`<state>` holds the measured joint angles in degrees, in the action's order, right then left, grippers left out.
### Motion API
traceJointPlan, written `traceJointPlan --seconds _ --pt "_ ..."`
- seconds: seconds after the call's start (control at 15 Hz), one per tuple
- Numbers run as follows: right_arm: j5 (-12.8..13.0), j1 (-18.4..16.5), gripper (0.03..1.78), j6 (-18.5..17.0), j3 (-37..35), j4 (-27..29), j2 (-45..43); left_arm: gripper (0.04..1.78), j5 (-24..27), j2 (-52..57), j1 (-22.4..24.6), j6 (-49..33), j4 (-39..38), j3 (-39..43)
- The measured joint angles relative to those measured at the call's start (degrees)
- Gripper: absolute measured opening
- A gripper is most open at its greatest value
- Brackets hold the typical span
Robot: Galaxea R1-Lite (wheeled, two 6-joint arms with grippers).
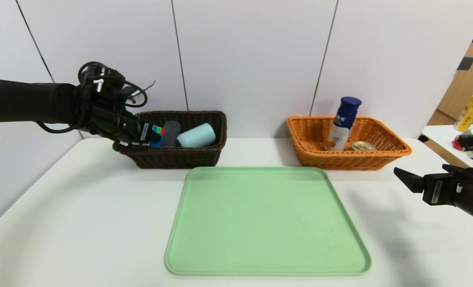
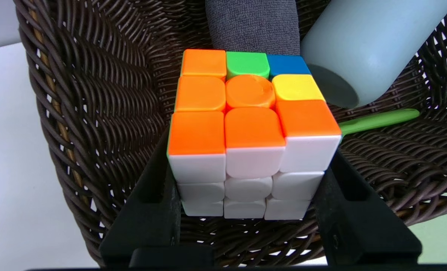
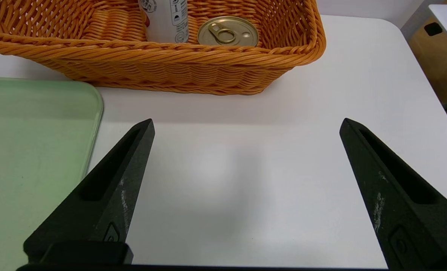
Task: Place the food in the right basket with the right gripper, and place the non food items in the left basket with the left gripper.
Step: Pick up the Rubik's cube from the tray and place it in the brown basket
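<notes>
My left gripper [image 1: 150,133] is opening around the multicoloured puzzle cube [image 2: 251,124] inside the left end of the dark brown basket [image 1: 180,157]. Next to the cube in that basket lie the dark grey rolled towel [image 2: 251,26], the blue-grey cup [image 2: 366,41] on its side, and the spoon's green handle [image 2: 377,119]; its yellow head is hidden. The orange-tan basket [image 1: 352,159] holds the upright white bottle [image 1: 342,123] and the pull-tab tin [image 3: 228,31]. My right gripper [image 3: 247,120] is open and empty above the table, in front of that basket's right end.
A light green tray [image 1: 268,223] lies bare on the white table between me and the two baskets. A white wall stands right behind the baskets. A side table with a yellow bottle [image 1: 469,113] is at the far right.
</notes>
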<state>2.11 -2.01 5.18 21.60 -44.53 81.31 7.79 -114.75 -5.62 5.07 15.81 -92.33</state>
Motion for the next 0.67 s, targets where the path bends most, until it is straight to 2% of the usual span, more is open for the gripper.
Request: traceJointPlan --seconds 0.33,0.67 --pt "0.00 0.00 1.70 -0.01 -0.16 -0.11 0.09 1.34 0.06 -0.40 -0.07 -0.83 -3.36 0.60" --pt "0.00 0.00 1.70 0.05 0.13 -0.22 -0.20 1.51 -0.05 2.76 -0.05 -0.78 -6.89 1.24"
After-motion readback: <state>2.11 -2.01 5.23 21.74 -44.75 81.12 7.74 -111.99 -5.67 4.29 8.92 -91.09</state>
